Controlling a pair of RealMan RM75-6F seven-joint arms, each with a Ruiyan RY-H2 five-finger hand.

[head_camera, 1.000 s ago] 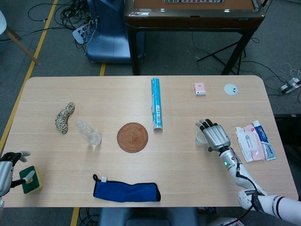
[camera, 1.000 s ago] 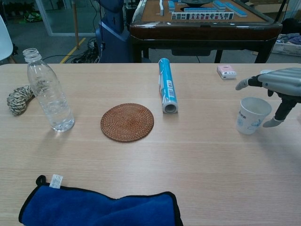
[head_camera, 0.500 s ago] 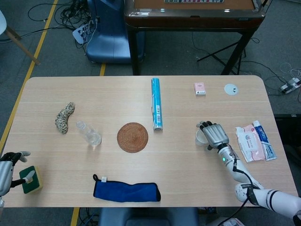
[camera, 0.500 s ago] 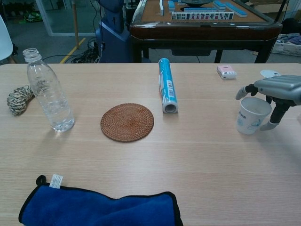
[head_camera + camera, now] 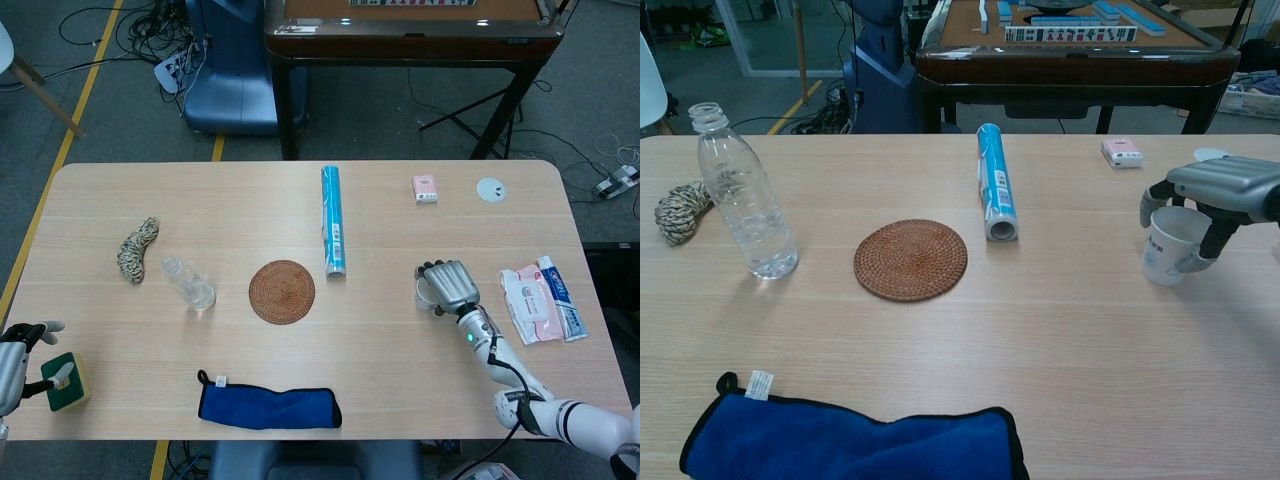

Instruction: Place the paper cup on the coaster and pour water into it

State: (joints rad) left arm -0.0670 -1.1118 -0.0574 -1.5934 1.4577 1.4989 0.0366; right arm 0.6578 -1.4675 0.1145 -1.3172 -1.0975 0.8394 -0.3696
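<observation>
The white paper cup [image 5: 1168, 248] stands at the right of the table, well right of the round woven coaster [image 5: 910, 259]. My right hand [image 5: 1220, 185] reaches over it, fingers curled down the far side and thumb pressed on the near side, gripping it. From the head view the cup [image 5: 426, 290] is mostly hidden under the right hand [image 5: 450, 285]. The coaster [image 5: 282, 291] lies bare at the table's middle. A clear uncapped water bottle [image 5: 743, 204] stands left of it. My left hand [image 5: 15, 360] sits at the near-left corner, fingers apart, holding nothing.
A blue-and-white roll [image 5: 333, 234] lies just behind the coaster. A blue cloth [image 5: 268, 406] lies at the front edge. A rope bundle [image 5: 137, 249], a green sponge [image 5: 62, 380], a pink box [image 5: 425, 188], a white lid [image 5: 490, 189] and a wipes pack [image 5: 533, 304] are scattered around.
My right hand has lowered over the cup and its fingers have curled in from spread to wrapped around it. The left hand has not moved.
</observation>
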